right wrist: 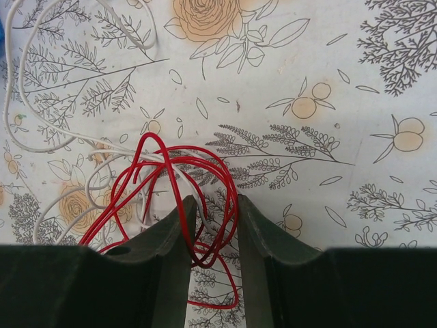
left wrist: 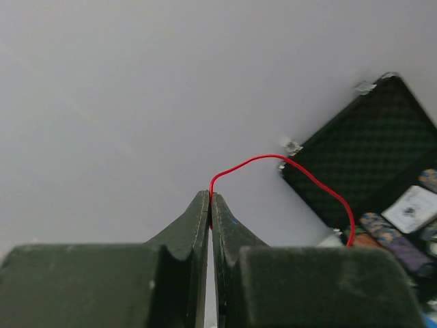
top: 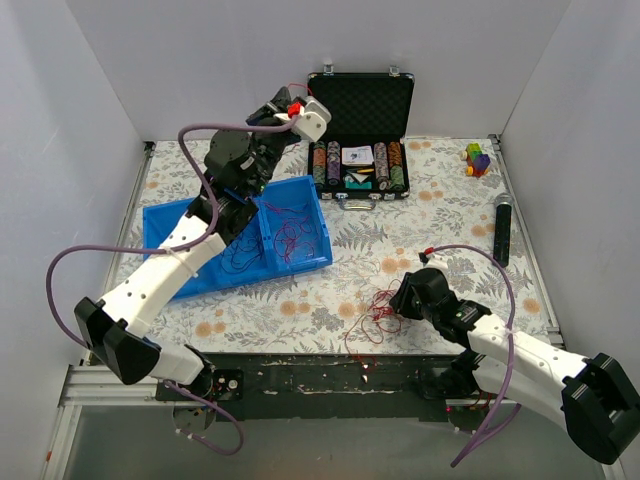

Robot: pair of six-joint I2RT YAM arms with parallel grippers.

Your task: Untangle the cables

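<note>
Top view: two arms. One blue bin (top: 155, 225) sits by the left edge of the table (top: 440, 200), with a tangle of red and dark cables (top: 285, 235) in it. A second red bundle (top: 372, 315) lies loose by the near edge. One open chip case (top: 360, 105) at the far edge. The left pincer (top: 292, 108) is raised high.

Left wrist: it's clenched on one single red cable (left wrist: 287, 160) — arcs off toward the case.

Right wrist: right pincer (right wrist: 213, 199) released, fingers straddling the red loops — a white cable (right wrist: 41, 130) trails beside them.
</note>
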